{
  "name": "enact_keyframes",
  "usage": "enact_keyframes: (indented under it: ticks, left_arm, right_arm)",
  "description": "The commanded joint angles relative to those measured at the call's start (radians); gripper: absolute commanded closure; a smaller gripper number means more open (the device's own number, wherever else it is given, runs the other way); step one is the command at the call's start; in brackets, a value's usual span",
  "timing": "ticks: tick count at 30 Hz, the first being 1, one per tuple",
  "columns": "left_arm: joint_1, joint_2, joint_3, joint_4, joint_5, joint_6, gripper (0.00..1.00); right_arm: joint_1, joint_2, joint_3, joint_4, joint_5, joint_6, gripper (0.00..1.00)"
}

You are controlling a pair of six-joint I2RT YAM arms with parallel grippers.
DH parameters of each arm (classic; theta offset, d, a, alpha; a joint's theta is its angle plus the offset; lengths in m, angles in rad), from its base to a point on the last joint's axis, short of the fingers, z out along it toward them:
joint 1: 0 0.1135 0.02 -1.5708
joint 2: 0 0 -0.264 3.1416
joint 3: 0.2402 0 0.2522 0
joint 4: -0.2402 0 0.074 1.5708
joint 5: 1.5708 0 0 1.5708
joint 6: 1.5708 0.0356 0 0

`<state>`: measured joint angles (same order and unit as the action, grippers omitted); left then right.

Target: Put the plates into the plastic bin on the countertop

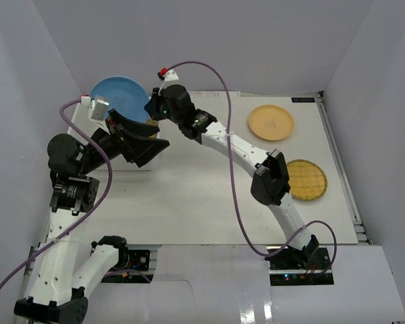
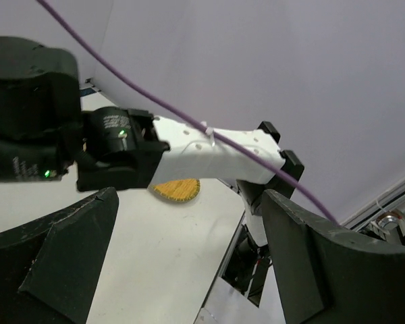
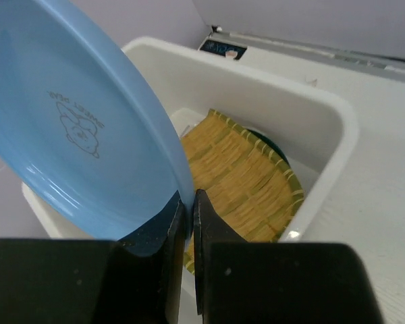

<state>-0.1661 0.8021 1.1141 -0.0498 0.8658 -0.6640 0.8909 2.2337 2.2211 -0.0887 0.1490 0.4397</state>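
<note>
My right gripper (image 3: 189, 206) is shut on the rim of a blue plate (image 3: 88, 121), held tilted on edge over the white plastic bin (image 3: 337, 128). A yellow woven plate (image 3: 243, 175) lies inside the bin, over something dark that is mostly hidden. From above, the blue plate (image 1: 118, 98) sits at the back left with the right gripper (image 1: 153, 108) at its right edge. My left gripper (image 1: 143, 137) hangs open and empty just in front of it, hiding most of the bin (image 1: 75, 129). On the countertop (image 1: 189, 196) rest a yellow-orange plate (image 1: 271, 122) and a second woven plate (image 1: 305, 180).
White walls close in the countertop at the back and both sides. The right arm (image 2: 216, 155) stretches across the left wrist view, with the woven plate (image 2: 177, 189) showing below it. A purple cable (image 1: 229, 169) loops over the middle.
</note>
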Motion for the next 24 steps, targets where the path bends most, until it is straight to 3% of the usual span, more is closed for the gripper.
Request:
enact_keyframes:
  ticks: [1,4,7,8,9,13,16,19,20,22,24]
  left_arm:
    - [-0.026,0.037,0.035,-0.050,-0.068,0.035,0.02]
    - [-0.041,0.065,0.039,-0.059,-0.085,0.049,0.02]
    - [-0.044,0.074,0.038,-0.067,-0.125,0.052,0.02]
    - [-0.044,0.071,0.030,-0.068,-0.142,0.049,0.02]
    - [-0.044,0.069,0.026,-0.071,-0.160,0.044,0.02]
    - [-0.044,0.059,0.018,-0.125,-0.307,0.024,0.02]
    - [-0.044,0.078,0.023,-0.154,-0.355,-0.015,0.02]
    - [-0.044,0.112,0.015,-0.150,-0.366,-0.067,0.02]
    - [-0.046,0.129,0.010,-0.147,-0.376,-0.078,0.02]
    - [-0.056,0.150,0.004,-0.142,-0.399,-0.100,0.02]
    - [-0.081,0.201,0.019,-0.137,-0.413,-0.101,0.02]
  right_arm:
    - [0.032,0.108,0.135,-0.048,0.012,-0.026,0.92]
    - [0.051,0.136,0.069,0.065,0.041,0.005,0.92]
    - [0.066,0.187,0.132,0.066,0.060,0.036,0.89]
    - [0.072,0.194,0.137,0.066,0.061,0.039,0.82]
    - [0.074,0.187,0.127,0.070,0.063,0.042,0.64]
    - [0.075,0.092,-0.006,0.148,0.060,0.048,0.40]
    - [0.074,-0.008,-0.099,0.152,0.058,0.030,0.40]
    - [0.066,-0.164,-0.294,0.188,0.057,0.025,0.43]
    - [0.053,-0.268,-0.440,0.232,0.055,0.027,0.44]
    - [0.025,-0.436,-0.600,0.303,0.049,0.044,0.48]
    - [-0.003,-0.557,-0.842,0.335,0.040,0.042,0.63]
